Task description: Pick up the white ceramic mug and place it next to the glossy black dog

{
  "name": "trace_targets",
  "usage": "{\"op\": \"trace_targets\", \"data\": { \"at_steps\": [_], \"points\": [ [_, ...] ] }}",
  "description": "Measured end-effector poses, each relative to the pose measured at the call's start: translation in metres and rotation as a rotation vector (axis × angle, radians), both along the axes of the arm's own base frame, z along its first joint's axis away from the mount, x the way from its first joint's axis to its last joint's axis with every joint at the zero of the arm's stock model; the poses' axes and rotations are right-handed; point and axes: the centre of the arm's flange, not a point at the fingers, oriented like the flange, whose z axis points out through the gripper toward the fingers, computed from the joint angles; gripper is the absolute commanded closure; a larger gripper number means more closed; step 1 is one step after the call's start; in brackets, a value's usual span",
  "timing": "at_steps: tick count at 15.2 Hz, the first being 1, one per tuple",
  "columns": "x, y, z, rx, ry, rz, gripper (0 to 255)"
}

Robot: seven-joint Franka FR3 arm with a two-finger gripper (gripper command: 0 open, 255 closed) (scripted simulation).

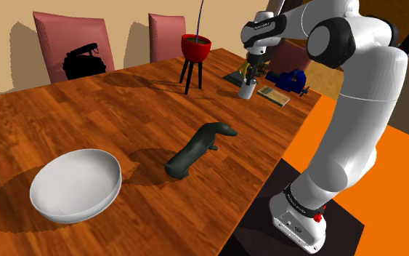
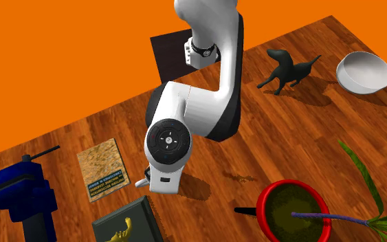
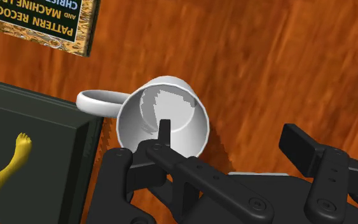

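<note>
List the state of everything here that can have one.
white mug: upright on the table, empty, not clasped.
gripper: open, low over the mug, one finger at its rim.
black dog: standing on the table, well apart from the mug.
bowl: upright, empty.
red pot: upright on its black legs, holding a plant.
dark base with a golden figure: flat, by the mug's handle.
tan book: closed, flat.

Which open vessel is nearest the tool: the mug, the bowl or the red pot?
The white mug, just below the tool; bowl and red pot stand farther away.
</note>
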Motion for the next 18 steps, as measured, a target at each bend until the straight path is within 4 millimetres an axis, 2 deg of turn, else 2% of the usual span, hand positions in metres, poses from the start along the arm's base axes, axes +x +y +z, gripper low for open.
{"op": "trace_targets", "data": {
  "at_steps": [2,8,15,16,18],
  "points": [
    [0.008,-0.007,-0.012,-0.001,0.005,0.011,0],
    [0.005,-0.011,-0.043,-0.001,0.006,0.015,0],
    [0.005,-0.013,-0.047,-0.001,0.006,0.015,0],
    [0.005,-0.013,-0.047,-0.001,0.006,0.015,255],
    [0.005,-0.013,-0.047,-0.001,0.006,0.015,255]
  ]
}}
